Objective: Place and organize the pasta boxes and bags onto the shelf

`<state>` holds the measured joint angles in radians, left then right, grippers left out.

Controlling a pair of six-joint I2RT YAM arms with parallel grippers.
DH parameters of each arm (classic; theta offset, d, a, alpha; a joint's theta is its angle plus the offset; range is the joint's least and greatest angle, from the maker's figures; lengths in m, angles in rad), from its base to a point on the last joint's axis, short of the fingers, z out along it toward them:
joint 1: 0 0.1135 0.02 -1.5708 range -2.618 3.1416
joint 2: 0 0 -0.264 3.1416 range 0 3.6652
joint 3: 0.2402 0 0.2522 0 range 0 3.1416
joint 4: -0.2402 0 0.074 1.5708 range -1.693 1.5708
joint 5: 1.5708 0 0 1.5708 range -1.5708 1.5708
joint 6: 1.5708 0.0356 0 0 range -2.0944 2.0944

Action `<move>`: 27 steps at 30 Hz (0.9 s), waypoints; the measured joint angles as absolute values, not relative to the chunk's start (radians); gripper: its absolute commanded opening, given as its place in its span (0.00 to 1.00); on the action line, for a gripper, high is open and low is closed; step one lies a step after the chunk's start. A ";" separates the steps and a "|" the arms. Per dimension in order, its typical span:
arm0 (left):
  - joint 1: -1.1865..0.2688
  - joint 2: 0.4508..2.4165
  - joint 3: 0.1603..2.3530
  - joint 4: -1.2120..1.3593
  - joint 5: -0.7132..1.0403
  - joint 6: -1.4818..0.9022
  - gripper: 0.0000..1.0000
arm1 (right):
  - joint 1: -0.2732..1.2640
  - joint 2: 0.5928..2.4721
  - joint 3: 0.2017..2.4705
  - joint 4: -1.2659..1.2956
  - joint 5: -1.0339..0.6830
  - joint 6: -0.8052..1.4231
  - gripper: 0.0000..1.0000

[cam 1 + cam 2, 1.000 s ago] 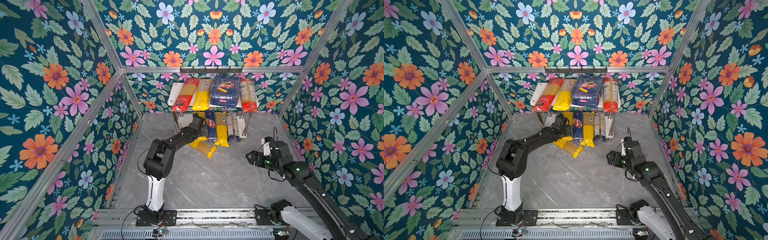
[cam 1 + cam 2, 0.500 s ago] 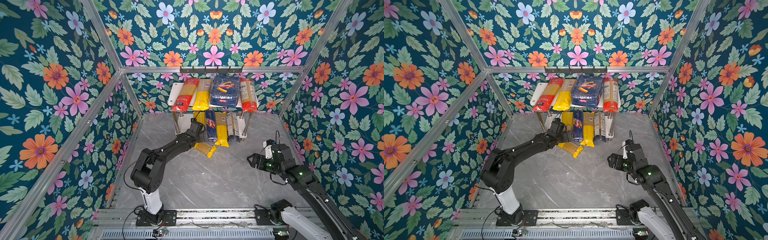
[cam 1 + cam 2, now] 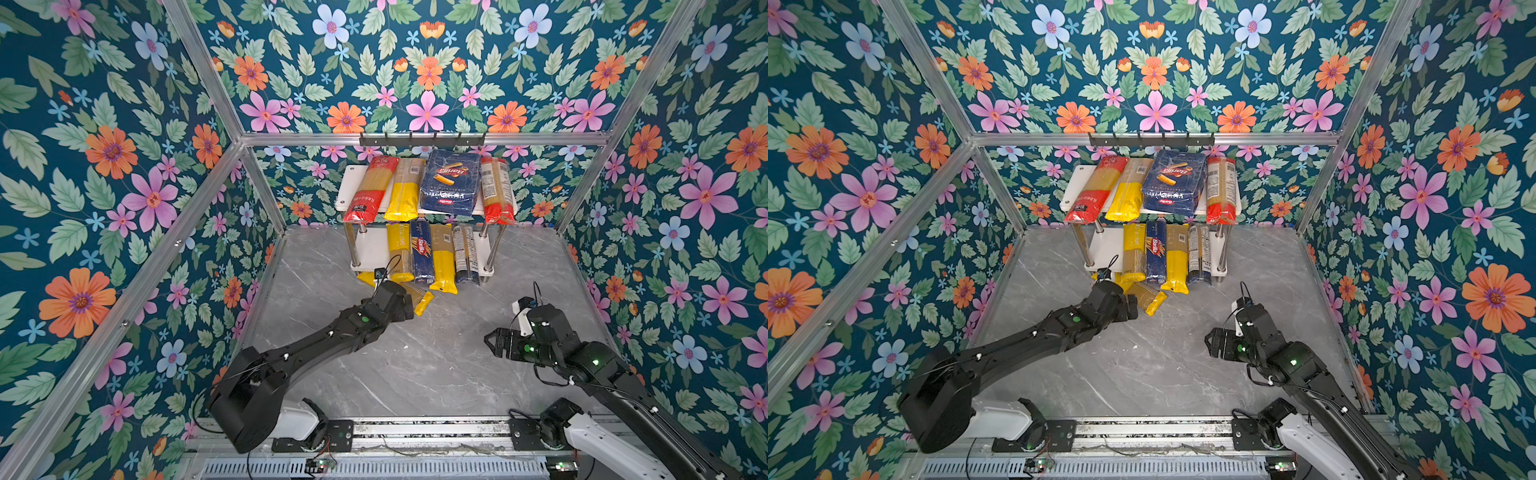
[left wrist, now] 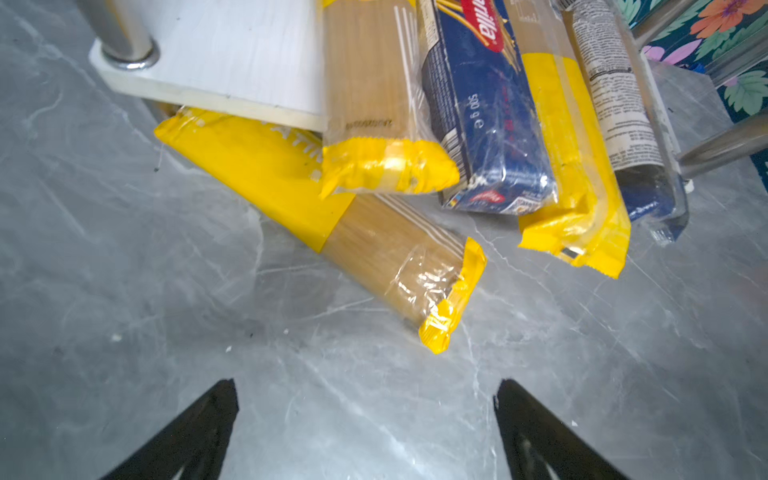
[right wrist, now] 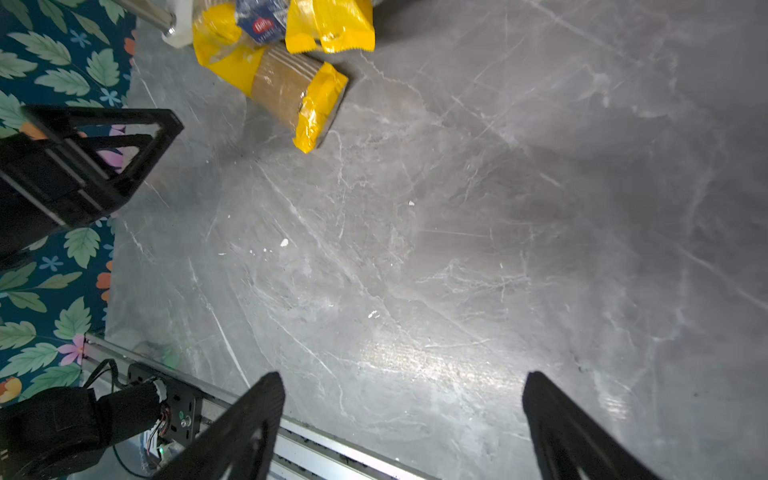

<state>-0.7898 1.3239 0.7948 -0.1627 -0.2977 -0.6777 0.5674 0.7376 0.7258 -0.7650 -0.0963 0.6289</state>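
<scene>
The shelf (image 3: 347, 183) stands at the back wall. Its top board carries two red-ended spaghetti bags, a yellow one and the wide Barilla rigatoni pack (image 3: 451, 183). The lower board (image 4: 232, 54) holds the Barilla spaghetti box (image 3: 422, 253) between yellow-ended bags, with a dark-ended bag beside them. One yellow-ended bag (image 4: 374, 245) lies slantwise on the floor, its far end under the lower board. My left gripper (image 4: 365, 384) is open and empty just short of that bag's near end. My right gripper (image 5: 404, 376) hovers open and empty over the floor at the right (image 3: 492, 343).
A black hook rail (image 3: 422, 139) runs along the frame above the shelf. Floral walls and aluminium posts close in three sides. A metal base rail (image 3: 415, 430) crosses the front. The lower packs overhang the board's front edge.
My left arm has drawn back from the shelf's lower left toward the front, its jaws opening wider, and the yellow-ended bag stays on the floor. My right gripper has drifted slightly nearer the front.
</scene>
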 measured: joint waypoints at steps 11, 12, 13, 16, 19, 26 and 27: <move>-0.844 1.003 0.536 -0.277 -0.395 -0.842 0.89 | 0.691 0.959 0.703 -0.571 -0.044 0.658 0.86; -0.845 0.989 0.534 -0.287 -0.397 -0.851 0.87 | 0.692 0.989 0.707 -0.549 -0.042 0.658 0.82; -0.845 0.976 0.533 -0.295 -0.403 -0.861 0.86 | 0.692 1.028 0.714 -0.525 -0.042 0.658 0.78; -0.845 0.949 0.532 -0.318 -0.414 -0.865 0.85 | 0.693 1.158 0.748 -0.439 -0.049 0.658 0.62; -0.844 0.929 0.531 -0.336 -0.419 -0.868 0.88 | 0.693 1.294 0.793 -0.353 -0.054 0.658 0.58; -0.844 0.865 0.530 -0.368 -0.429 -0.863 1.00 | 0.693 1.543 0.926 -0.199 -0.085 0.673 0.61; -0.844 0.857 0.532 -0.374 -0.433 -0.862 1.00 | 0.693 1.570 0.945 -0.181 -0.089 0.674 0.62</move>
<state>-0.8440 0.8574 0.5320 -0.3740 -0.4332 -0.8619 0.6926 1.5696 0.9447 -0.1810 -0.0887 0.6739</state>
